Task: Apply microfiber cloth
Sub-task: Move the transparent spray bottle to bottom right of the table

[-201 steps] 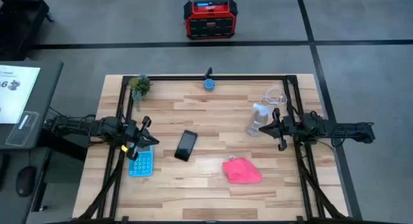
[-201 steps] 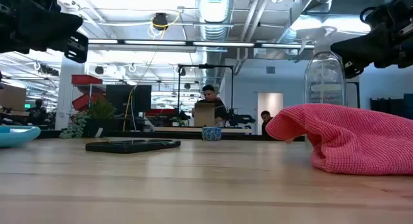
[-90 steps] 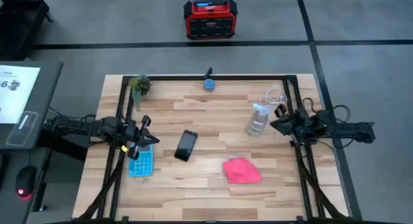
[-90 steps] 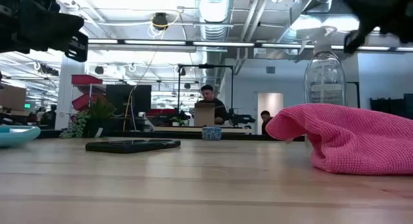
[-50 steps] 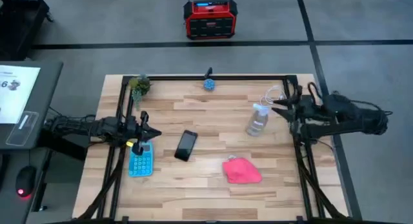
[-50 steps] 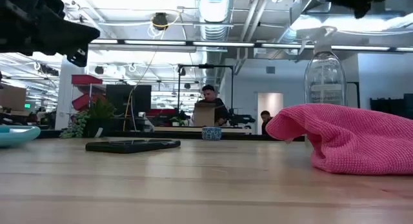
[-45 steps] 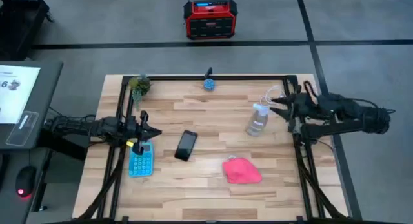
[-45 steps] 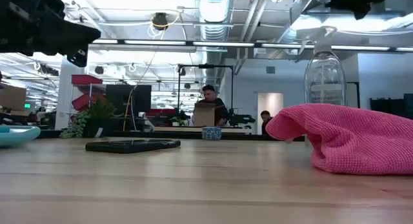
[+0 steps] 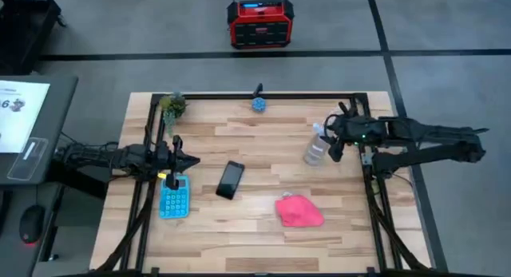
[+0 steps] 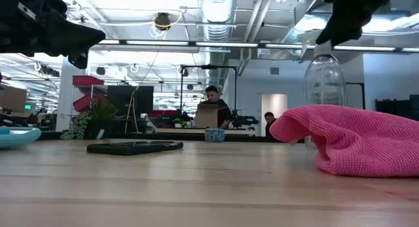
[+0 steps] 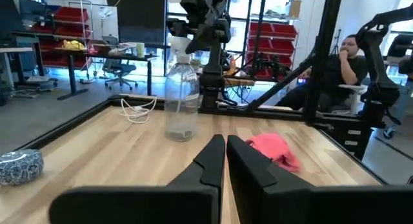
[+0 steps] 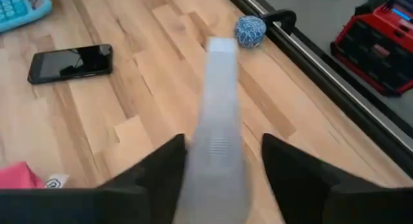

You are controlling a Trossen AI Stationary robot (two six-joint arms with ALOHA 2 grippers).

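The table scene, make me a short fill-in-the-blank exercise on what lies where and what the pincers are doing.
The right pincer is open around the top of the ____ bottle.
The pink microfiber cloth lies on the table, touched by ____ pincer.
The left pincer hovers over the light blue ____, its fingers shut.
Between that and the cloth lies a black ____.

Missing words: spray; neither; calculator; phone

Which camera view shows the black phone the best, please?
The high view shows the black phone best: whole, flat on the table beside the calculator. The right wrist view also shows it whole, but slanted. The low view shows only its edge. The left wrist view misses it.
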